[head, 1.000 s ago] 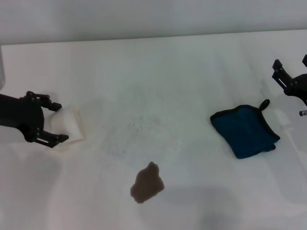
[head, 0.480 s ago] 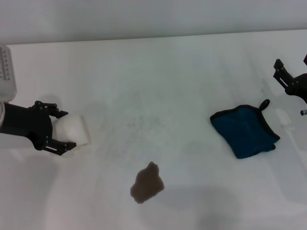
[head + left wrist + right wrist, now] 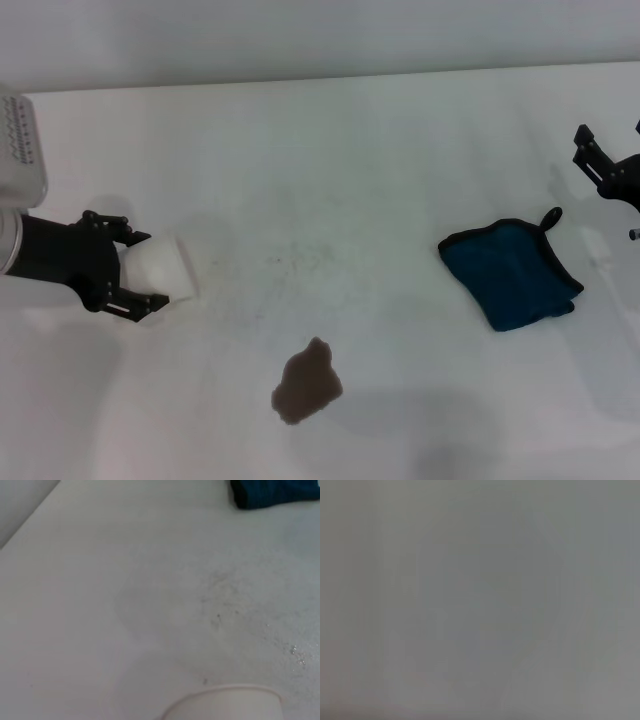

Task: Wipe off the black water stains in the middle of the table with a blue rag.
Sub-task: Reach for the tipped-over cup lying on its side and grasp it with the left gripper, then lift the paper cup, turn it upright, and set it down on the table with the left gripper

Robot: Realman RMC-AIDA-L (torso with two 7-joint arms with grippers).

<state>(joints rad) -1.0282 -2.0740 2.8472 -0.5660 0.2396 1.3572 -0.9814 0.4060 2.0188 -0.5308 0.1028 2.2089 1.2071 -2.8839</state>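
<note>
The black water stain [image 3: 307, 381] is a small dark brownish blotch on the white table [image 3: 350, 150], near the front middle. The blue rag [image 3: 510, 272] lies flat at the right, its black loop pointing to the far right; its edge also shows in the left wrist view [image 3: 275, 492]. My left gripper [image 3: 148, 270] is at the left, open around a white cup [image 3: 172, 268] lying on its side, well left of the stain. The cup's rim shows in the left wrist view [image 3: 225, 705]. My right gripper [image 3: 608, 150] is open and empty at the right edge, just beyond the rag.
Faint grey speckled scuffs [image 3: 290, 260] mark the table's middle, behind the stain. The table's far edge runs along the back. The right wrist view shows only a plain grey blur.
My left gripper has moved to the right with the white cup, closer to the table's middle. The right gripper, the rag and the stain have not moved.
</note>
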